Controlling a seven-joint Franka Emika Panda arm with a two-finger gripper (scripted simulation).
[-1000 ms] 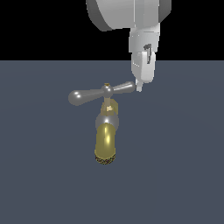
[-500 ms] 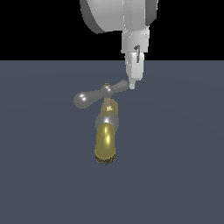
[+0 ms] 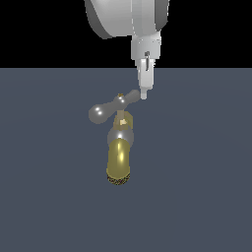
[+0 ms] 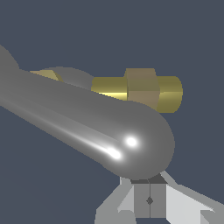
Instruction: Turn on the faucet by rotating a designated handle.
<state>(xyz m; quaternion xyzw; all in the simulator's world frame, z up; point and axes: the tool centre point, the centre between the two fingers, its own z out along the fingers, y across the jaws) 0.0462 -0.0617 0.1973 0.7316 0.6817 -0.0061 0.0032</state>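
Exterior view shows my white gripper (image 3: 144,94) with fingers pressed together, tip touching one rounded end of the slim silver crossbar handle (image 3: 114,106) so a sideways push can turn it, above the brass-yellow cylindrical faucet (image 3: 119,160).

Flat, even simulator lighting, no cast shadows showing.
Sharp white glare is sitting on the handle (image 4: 105,127) end; the faucet (image 3: 119,160) spout is gleaming softly.

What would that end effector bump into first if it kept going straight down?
Most likely the rounded end of the silver handle: the end effector sits right at it, closed fingers just beside the bulb, though depth is unclear.
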